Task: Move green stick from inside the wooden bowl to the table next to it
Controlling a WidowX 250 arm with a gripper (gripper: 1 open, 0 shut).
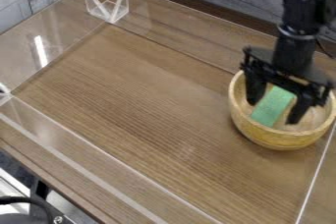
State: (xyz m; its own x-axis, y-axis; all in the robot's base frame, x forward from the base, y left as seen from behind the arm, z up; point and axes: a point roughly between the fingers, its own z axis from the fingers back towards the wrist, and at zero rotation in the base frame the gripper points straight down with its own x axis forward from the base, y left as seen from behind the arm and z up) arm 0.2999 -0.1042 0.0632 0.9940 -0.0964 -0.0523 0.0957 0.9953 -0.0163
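Observation:
The green stick [274, 108] lies flat inside the wooden bowl [262, 130] at the right of the table [144, 90]. My gripper [280, 92] hangs straight over the bowl, open, its dark fingers [250, 85] spread to either side of the stick and reaching down to about rim height. Nothing is held between them. The arm and fingers cover the far rim of the bowl and part of the stick's upper end.
Low clear plastic walls [53, 31] edge the tabletop on all sides. A small clear bracket [105, 5] stands at the back left corner. The bowl sits close to the right wall [315, 184].

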